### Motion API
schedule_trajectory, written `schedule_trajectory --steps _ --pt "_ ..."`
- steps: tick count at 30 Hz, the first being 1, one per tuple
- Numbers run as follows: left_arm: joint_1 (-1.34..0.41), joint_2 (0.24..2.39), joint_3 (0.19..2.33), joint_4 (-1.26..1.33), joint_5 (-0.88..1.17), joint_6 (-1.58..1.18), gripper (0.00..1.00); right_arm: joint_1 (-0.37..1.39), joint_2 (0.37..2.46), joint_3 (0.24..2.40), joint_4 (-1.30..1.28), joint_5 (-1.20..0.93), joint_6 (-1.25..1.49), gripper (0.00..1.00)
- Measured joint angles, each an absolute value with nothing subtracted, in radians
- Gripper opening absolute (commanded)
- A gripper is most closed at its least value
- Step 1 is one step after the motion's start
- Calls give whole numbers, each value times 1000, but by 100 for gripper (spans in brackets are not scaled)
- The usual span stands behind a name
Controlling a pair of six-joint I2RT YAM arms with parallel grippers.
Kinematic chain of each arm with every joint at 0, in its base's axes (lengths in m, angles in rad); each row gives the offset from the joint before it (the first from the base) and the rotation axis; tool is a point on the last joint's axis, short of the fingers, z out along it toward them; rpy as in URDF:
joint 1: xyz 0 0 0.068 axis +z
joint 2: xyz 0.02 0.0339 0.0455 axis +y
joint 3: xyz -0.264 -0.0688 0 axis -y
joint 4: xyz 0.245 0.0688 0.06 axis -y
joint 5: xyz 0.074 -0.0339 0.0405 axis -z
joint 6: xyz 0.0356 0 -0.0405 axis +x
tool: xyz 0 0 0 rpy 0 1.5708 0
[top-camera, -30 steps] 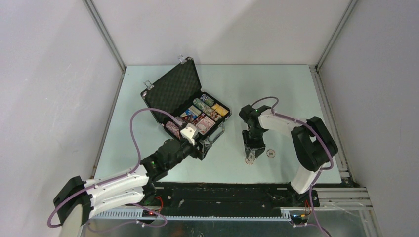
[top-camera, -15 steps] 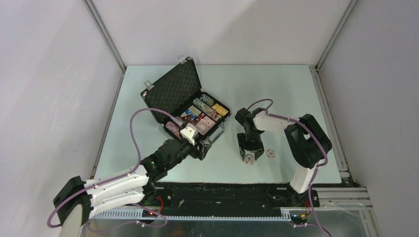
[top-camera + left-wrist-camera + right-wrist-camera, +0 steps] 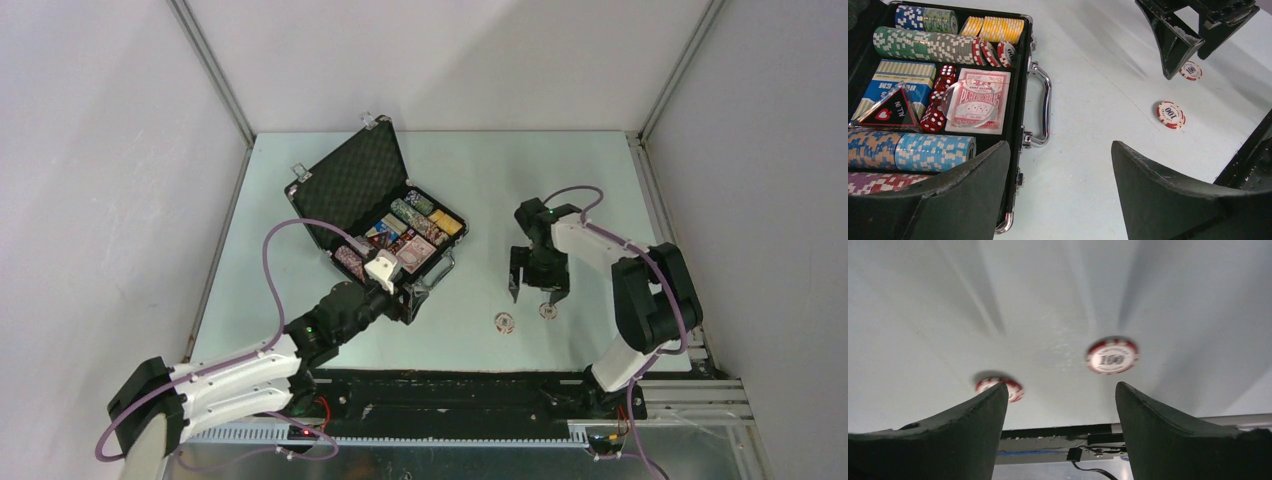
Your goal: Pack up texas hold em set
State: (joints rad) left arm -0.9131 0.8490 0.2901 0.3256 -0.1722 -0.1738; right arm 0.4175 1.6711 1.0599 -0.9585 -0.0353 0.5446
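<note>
Top external: open case [image 3: 350, 185], loose chips [image 3: 505, 322]

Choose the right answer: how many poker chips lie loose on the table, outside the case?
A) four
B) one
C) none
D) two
D: one red-and-white chip and a second chip lie on the bare table, to the right of the open case.

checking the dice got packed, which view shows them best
The left wrist view: the red dice sit close and sharp inside the case, white pips readable. From the top camera they are too small to pick out. The right wrist view does not show the case at all.
</note>
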Motion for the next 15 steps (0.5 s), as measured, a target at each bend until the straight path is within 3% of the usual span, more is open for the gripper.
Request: schedule_trajectory --steps 9,15 --pt "-913 838 290 305 -172 -174 82 289 1658 946 -910 20 549 80" --pt "-913 830 290 294 -172 -174 82 244 1674 918 -869 -38 544 66"
